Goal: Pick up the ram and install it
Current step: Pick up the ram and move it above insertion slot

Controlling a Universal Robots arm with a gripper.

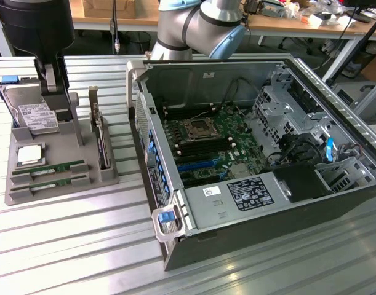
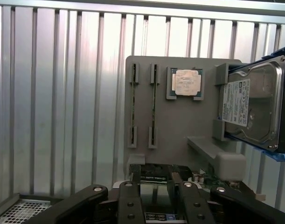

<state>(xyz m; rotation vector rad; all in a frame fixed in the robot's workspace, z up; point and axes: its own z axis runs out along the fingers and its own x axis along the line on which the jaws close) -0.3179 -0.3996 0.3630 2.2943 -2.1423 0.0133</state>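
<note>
Green circuit board, thin and narrow, is forming the ram (image 1: 49, 167), which is standing on edge in a slotted grey tray (image 1: 21, 195) just beside a second identical stick (image 1: 49, 181). On the exterior view's clock face, both sticks are sitting at 6 o'clock of the tray, with the processor (image 1: 29, 153) at 9 o'clock, the hard drive (image 1: 34, 114) at 11 o'clock and the expansion card (image 1: 98, 135) at 3 o'clock. The open computer case (image 1: 268, 239) is lying further out at 3 o'clock, well apart from the sticks.

The gripper (image 2: 154, 196) is hovering above the tray with its jaws spread apart, gripping nothing and touching neither stick.

Judging by its build, the ram is likely handling as a light, stiff but brittle part, so bending is risking damage to board and chips. The safest hold is probably lying across the two flat faces near mid-length, along the exposed upper edge, with pressure being kept even.
</note>
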